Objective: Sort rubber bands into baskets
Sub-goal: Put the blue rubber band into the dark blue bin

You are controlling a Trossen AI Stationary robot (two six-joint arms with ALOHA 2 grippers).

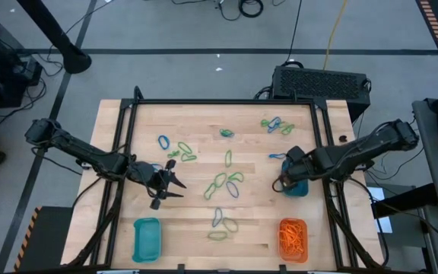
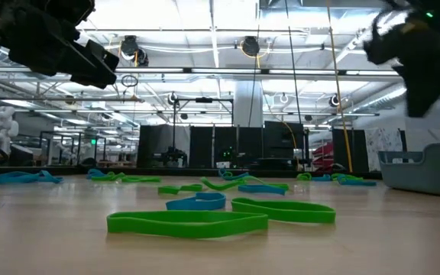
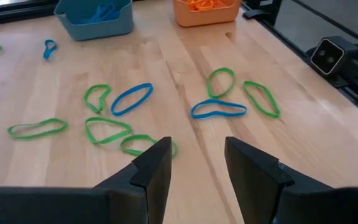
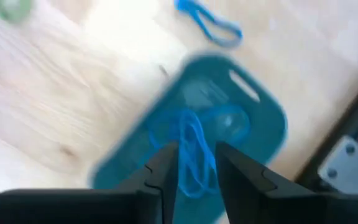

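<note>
Wooden table (image 1: 204, 221) fills the middle of the high view, with green and blue rubber bands (image 1: 223, 183) scattered over its centre and upper part. Left gripper (image 1: 175, 183) sits left of centre, fingers parted, nothing between them. Right gripper (image 1: 286, 183) is right of centre, directly over a teal basket (image 1: 298, 188). Second teal basket (image 1: 147, 237) is at lower left, orange basket (image 1: 293, 237) at lower right, holding orange bands.

Low view: green bands (image 2: 187, 222) and a blue one (image 2: 196, 202) lie flat in the foreground; grey-blue basket wall (image 2: 425, 169) at the right edge. Dark arm parts at both upper corners, grippers not readable here.

Left wrist view: left gripper (image 3: 196, 163) fingers spread apart, empty, hovering above bare wood; green and blue bands (image 3: 219, 109) ahead; teal basket (image 3: 98, 18) and orange basket (image 3: 205, 10) along the top edge.

Right wrist view: right gripper (image 4: 196, 163) fingers slightly parted over the teal basket (image 4: 263, 121), blue bands (image 4: 194, 152) showing between them; cannot tell whether they grip them. One blue band (image 4: 209, 23) lies on wood at the top.
</note>
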